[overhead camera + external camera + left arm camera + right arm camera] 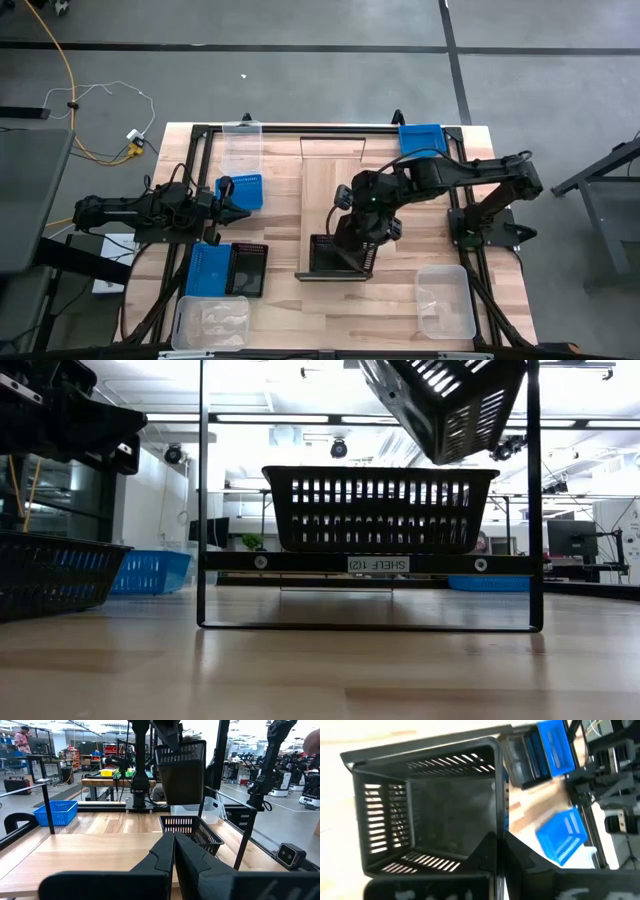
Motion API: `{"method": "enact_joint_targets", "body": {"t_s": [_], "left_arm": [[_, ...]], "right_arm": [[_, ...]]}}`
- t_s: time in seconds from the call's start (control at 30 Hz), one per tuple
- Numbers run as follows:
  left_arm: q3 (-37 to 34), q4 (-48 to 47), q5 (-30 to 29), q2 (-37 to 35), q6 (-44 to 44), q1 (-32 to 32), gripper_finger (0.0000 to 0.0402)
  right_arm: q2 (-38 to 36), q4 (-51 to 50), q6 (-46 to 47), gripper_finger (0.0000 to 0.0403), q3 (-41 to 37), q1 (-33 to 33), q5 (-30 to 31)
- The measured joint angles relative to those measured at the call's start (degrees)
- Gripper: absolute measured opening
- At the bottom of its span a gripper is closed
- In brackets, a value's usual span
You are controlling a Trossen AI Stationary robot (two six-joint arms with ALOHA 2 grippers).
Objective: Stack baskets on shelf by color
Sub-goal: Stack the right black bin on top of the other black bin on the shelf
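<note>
A black perforated basket point(380, 508) sits on the near end of the light-wood shelf point(335, 190). My right gripper point(499, 840) is shut on a second black basket point(445, 405), which hangs in the air just above the first; the left wrist view shows both, the held basket point(182, 772) over the resting basket point(192, 832). My left gripper point(174, 851) is shut and empty, waiting at the table's left beside a blue basket point(240, 190). My right gripper holds the black basket by the rim of one side wall point(498, 815), one finger point(485, 852) inside the basket and one finger point(520, 862) outside. The basket is lifted clear and tilted, above the black basket on the shelf.
A blue basket and a black basket point(225, 270) lie side by side near left, with a clear basket point(210, 320) in front of them. Another clear basket point(445, 300) is near right. At the far edge stand a clear basket point(243, 140) and a blue basket point(420, 138).
</note>
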Motion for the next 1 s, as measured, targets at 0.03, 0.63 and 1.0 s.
{"method": "enact_joint_targets", "body": {"t_s": [0.03,0.63,1.0], "left_arm": [[0.0,0.0,0.0,0.0,0.0,0.0,0.0003],[0.0,0.0,0.0,0.0,0.0,0.0,0.0003],[0.0,0.0,0.0,0.0,0.0,0.0,0.0003]], "right_arm": [[0.3,0.1,-0.8,0.0000,0.0,0.0,-0.8],[5.0,1.4,-12.4,0.0000,-0.1,1.6,-1.3],[5.9,1.6,-11.1,0.0000,-0.1,2.6,-0.8]]}}
